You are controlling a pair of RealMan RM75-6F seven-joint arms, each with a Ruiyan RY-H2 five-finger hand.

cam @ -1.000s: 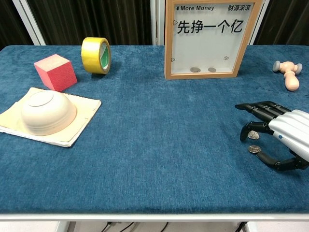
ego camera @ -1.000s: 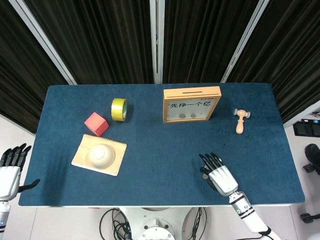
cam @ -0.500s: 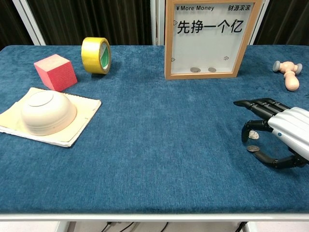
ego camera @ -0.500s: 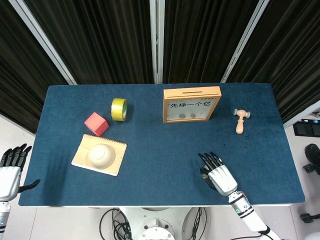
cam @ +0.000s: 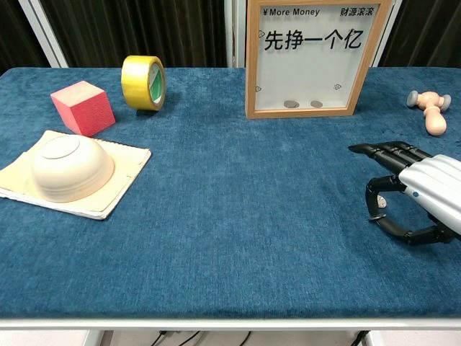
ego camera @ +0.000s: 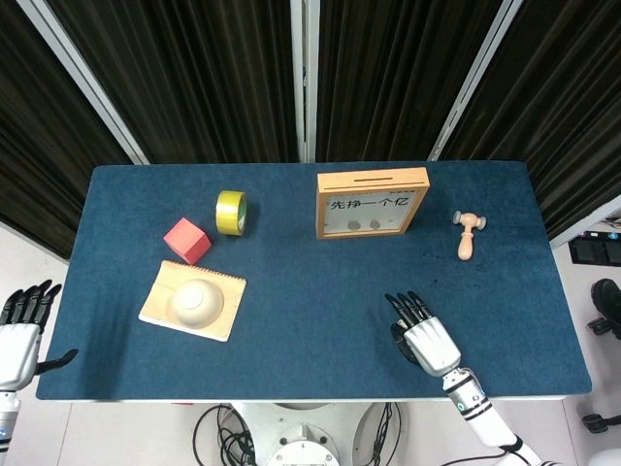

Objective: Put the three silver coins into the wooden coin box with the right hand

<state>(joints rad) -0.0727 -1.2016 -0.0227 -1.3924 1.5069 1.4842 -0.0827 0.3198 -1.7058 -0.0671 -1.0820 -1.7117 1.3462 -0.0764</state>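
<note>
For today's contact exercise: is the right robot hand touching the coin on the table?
Touching. In the chest view the right robot hand pinches the coin between a curled finger and the thumb, with no gap showing.

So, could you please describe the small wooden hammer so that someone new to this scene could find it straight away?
Start at the wooden coin box standing upright at the back middle of the blue table. Look to its right, near the table's right edge: the small wooden hammer lies flat there, alone. It is pale bare wood with a short handle, unlike the yellow tape roll and red cube on the opposite side.
</note>
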